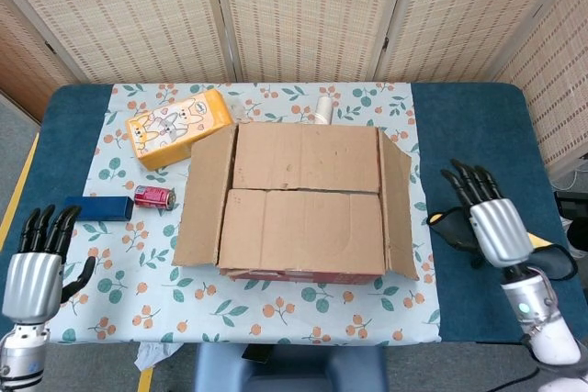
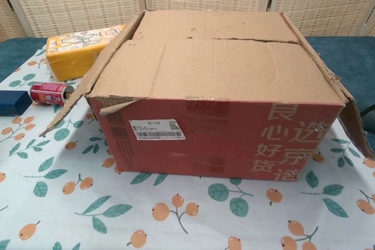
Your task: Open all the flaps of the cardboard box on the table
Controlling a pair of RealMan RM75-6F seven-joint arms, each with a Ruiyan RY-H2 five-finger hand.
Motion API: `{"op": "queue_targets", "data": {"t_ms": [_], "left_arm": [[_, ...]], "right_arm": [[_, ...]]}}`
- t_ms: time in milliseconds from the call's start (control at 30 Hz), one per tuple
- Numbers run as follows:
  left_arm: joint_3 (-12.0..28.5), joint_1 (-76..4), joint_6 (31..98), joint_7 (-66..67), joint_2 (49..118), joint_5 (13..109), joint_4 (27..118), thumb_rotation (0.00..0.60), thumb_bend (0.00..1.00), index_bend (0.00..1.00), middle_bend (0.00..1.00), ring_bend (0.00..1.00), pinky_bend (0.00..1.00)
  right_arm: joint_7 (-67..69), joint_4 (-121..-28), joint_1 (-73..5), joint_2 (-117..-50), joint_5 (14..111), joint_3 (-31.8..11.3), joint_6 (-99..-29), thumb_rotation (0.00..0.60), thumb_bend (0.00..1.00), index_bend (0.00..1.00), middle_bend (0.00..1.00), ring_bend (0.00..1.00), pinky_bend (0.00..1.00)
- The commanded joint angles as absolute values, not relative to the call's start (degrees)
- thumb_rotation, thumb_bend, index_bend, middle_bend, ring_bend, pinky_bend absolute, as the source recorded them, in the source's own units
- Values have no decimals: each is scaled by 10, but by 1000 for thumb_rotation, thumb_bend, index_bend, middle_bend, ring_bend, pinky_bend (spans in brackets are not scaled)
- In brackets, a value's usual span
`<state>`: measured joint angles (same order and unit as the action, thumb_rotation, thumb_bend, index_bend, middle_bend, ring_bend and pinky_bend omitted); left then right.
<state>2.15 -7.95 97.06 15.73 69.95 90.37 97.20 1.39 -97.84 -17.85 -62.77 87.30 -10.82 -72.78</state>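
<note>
The cardboard box (image 1: 303, 199) (image 2: 217, 98) with red sides stands in the middle of the table. Its left flap (image 1: 204, 195) (image 2: 88, 80) hangs folded out and down, and its right flap (image 1: 398, 201) (image 2: 345, 103) is folded out too. The far flap (image 1: 306, 156) and the near flap (image 1: 303, 230) lie flat over the top, meeting at a seam. My left hand (image 1: 37, 268) hovers at the table's near left corner, fingers apart and holding nothing. My right hand (image 1: 487, 216) hovers to the right of the box, fingers spread and empty. The chest view shows neither hand.
A yellow carton (image 1: 177, 128) (image 2: 76, 51) lies left of the box at the back. A red can (image 1: 153, 196) (image 2: 51, 93) and a blue box (image 1: 97, 207) (image 2: 12, 102) lie on the left. A white bottle (image 1: 322, 110) stands behind the box. A yellow-and-black cloth (image 1: 542, 259) lies on the right.
</note>
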Motion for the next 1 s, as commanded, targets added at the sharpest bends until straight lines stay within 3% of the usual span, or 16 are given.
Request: {"op": "queue_targets", "data": {"t_ms": [33,433,1000], "left_arm": [[5,-51,991,128,710,914,926,600,405,0,161,50,42],[14,-34,1009,67,719,926,881,600,405,0,160,46,41],[29,-30,994,31,710,917,875,600,405,0,160,43,41]], "right_arm": [[-54,-1014,-252,-642,811,-144,-643,600,291,0,0,0,0],[-154,-970,-367,-750,705,-178,-569,600,290,0,0,0,0],[-168,-839,-433,-844,690,-175,-566,600,291,0,0,0,0]]}}
